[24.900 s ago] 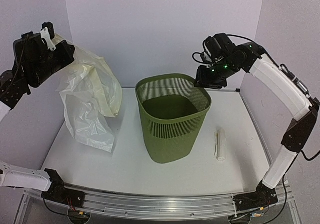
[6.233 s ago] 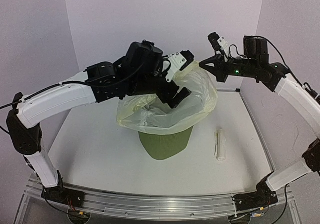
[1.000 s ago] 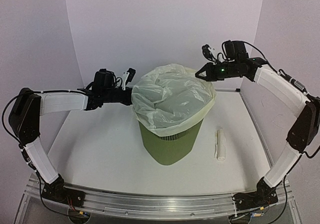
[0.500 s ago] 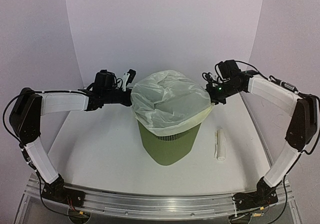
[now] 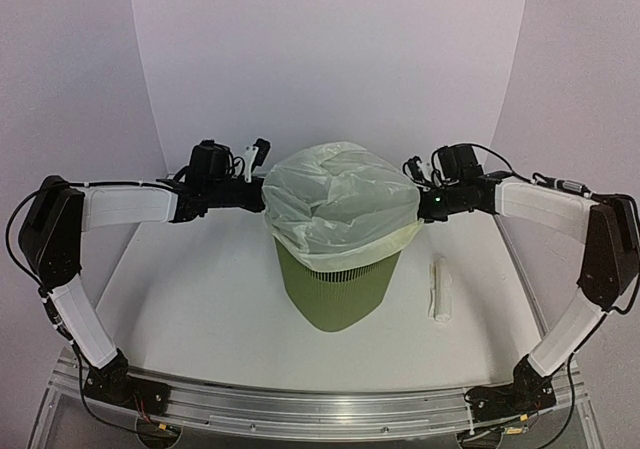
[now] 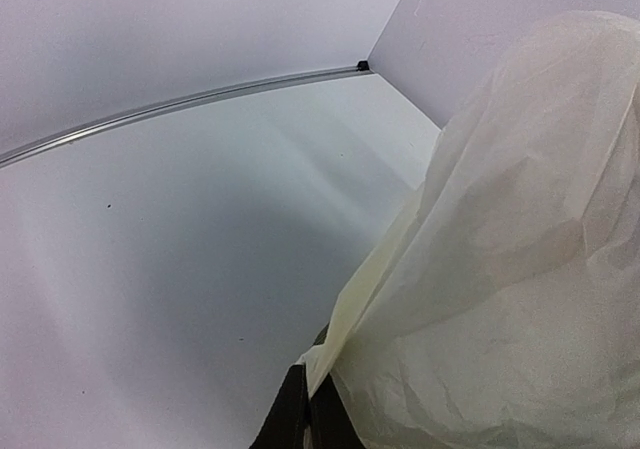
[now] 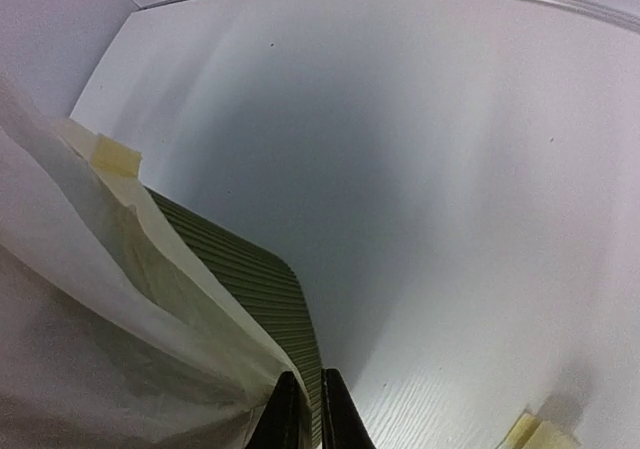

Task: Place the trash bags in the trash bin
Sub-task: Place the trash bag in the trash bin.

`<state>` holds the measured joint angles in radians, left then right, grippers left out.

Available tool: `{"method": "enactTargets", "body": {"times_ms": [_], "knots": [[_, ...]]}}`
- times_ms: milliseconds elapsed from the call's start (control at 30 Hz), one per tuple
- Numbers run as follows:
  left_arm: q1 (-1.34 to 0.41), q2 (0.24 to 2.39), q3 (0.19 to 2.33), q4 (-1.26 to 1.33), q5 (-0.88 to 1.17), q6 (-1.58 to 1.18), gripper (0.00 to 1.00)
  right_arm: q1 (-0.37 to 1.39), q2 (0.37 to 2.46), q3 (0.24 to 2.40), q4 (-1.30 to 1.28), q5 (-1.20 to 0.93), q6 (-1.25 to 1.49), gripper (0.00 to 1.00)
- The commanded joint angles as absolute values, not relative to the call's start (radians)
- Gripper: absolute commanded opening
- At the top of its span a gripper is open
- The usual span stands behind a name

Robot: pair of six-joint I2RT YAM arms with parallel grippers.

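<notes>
The trash bag (image 5: pixel 340 199), pale yellowish-white film, is draped over the top of the olive-green trash bin (image 5: pixel 335 294) and puffs up above its rim. Its hem hangs a little down the bin's sides. My left gripper (image 5: pixel 258 191) is shut on the bag's left edge; the left wrist view shows its fingers (image 6: pixel 305 419) pinching the film (image 6: pixel 520 269). My right gripper (image 5: pixel 421 202) is at the bag's right edge beside the rim. In the right wrist view its fingers (image 7: pixel 305 414) are closed on the bag's hem (image 7: pixel 90 319) against the slatted bin wall (image 7: pixel 260 289).
A small folded roll of pale bags (image 5: pixel 440 289) lies on the white table right of the bin, and its corner shows in the right wrist view (image 7: pixel 535 431). Pale walls close the table at back and sides. A metal rail (image 5: pixel 320 409) runs along the near edge.
My right gripper has moved down and in to the bin's right rim, drawing the bag's right edge lower over the bin. The left gripper has moved down to the bin's left rim.
</notes>
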<state>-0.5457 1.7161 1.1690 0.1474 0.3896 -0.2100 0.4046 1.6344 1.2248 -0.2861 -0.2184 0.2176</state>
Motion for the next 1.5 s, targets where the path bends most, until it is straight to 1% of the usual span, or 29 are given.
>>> {"method": "enactTargets", "body": {"times_ms": [0,67,100,167,200,233,267,367,433,467,533,567,600,667,767,867,933,1067,1200,1367,1467], "knots": [[-0.547,1.71,1.162,0.156,0.302,-0.211,0.0,0.405,1.556,1.168,-0.099,-0.049,0.124,0.18],[-0.547,1.701,1.157,0.154,0.256,-0.209,0.0,0.404,1.516,1.133,-0.07,0.002,0.101,0.22],[-0.547,1.695,1.152,0.155,0.229,-0.207,0.0,0.405,1.491,1.114,-0.057,0.026,0.089,0.22],[-0.547,1.677,1.135,0.167,0.179,-0.191,0.0,0.404,1.432,1.07,-0.023,0.087,0.068,0.17],[-0.547,1.67,1.13,0.176,0.168,-0.177,0.03,0.405,1.402,1.052,-0.015,0.113,0.05,0.21],[-0.547,1.665,1.13,0.174,0.169,-0.167,0.11,0.405,1.378,1.043,-0.014,0.133,0.04,0.29],[-0.548,1.661,1.138,0.163,0.174,-0.163,0.27,0.405,1.355,1.036,-0.016,0.143,0.034,0.37],[-0.548,1.632,1.151,0.141,0.204,-0.159,0.58,0.405,1.266,1.012,-0.041,0.132,0.076,0.47],[-0.548,1.599,1.151,0.128,0.19,-0.162,0.7,0.404,1.202,1.009,-0.088,0.122,0.136,0.54],[-0.548,1.577,1.149,0.12,0.181,-0.163,0.74,0.404,1.177,1.014,-0.13,0.111,0.163,0.61],[-0.548,1.523,1.141,0.092,0.145,-0.168,0.83,0.405,1.12,1.031,-0.232,0.081,0.24,0.82],[-0.548,1.494,1.137,0.075,0.123,-0.169,0.87,0.405,1.092,1.035,-0.274,0.06,0.277,0.89],[-0.548,1.468,1.131,0.054,0.096,-0.172,0.91,0.405,1.068,1.038,-0.312,0.038,0.307,0.91],[-0.548,1.411,1.124,-0.011,0.035,-0.193,0.95,0.405,1.021,1.041,-0.39,0.002,0.391,0.92],[-0.547,1.328,1.106,-0.137,0.015,-0.274,0.99,0.405,1.0,1.037,-0.484,-0.154,0.52,0.91],[-0.548,1.243,1.052,-0.227,0.075,-0.396,0.99,0.404,1.021,1.001,-0.5,-0.34,0.614,0.87],[-0.548,1.187,0.985,-0.251,0.124,-0.465,1.0,0.404,1.029,0.978,-0.499,-0.406,0.652,0.86],[-0.548,1.075,0.839,-0.177,0.292,-0.571,1.0,0.406,1.018,0.96,-0.498,-0.434,0.677,0.86],[-0.547,1.012,0.751,-0.126,0.344,-0.645,1.0,0.407,1.008,0.929,-0.479,-0.472,0.722,0.86],[-0.548,1.013,0.723,-0.043,0.407,-0.688,1.0,0.414,1.011,0.869,-0.347,-0.542,0.809,0.86],[-0.548,1.044,0.718,0.019,0.458,-0.716,1.0,0.431,1.032,0.867,-0.319,-0.551,0.818,0.86]]}}
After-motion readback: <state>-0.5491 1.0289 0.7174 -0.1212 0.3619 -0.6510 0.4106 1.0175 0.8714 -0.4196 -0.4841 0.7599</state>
